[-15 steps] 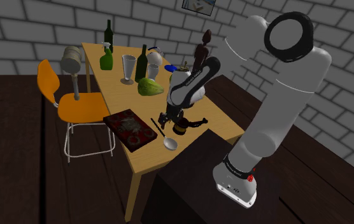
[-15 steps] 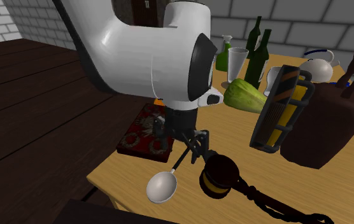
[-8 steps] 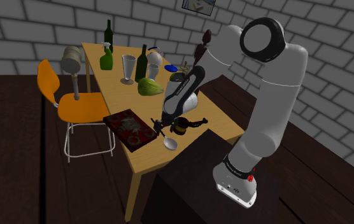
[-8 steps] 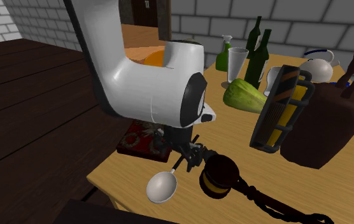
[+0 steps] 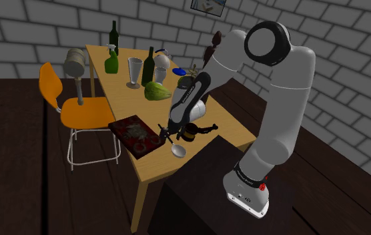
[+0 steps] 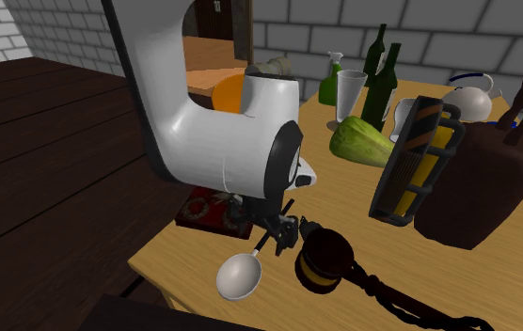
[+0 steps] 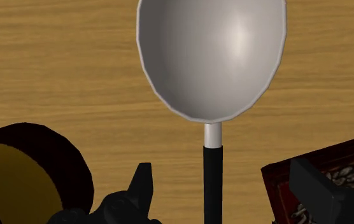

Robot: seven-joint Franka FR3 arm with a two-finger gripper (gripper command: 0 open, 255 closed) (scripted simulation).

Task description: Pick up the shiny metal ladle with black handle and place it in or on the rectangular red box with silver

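Ladle (image 5: 178, 151) lies flat on the wooden table (image 5: 121, 100), near its front edge, shiny grey bowl facing up and thin black handle running back under the arm. The black gripper (image 5: 170, 135) is low over that handle. In the wrist view its fingers (image 7: 142, 188) stand apart on either side of the handle without touching it, so the gripper is released and grasps nothing. The dark red box (image 5: 137, 137) with its pale patterned top sits just beside the ladle, on the shoulder view's left. A dark round object with a yellow band (image 5: 189, 132) lies close on the other side. Farther back stand green bottles (image 5: 113, 60), a glass (image 5: 134, 71) and a green gourd (image 5: 156, 91).
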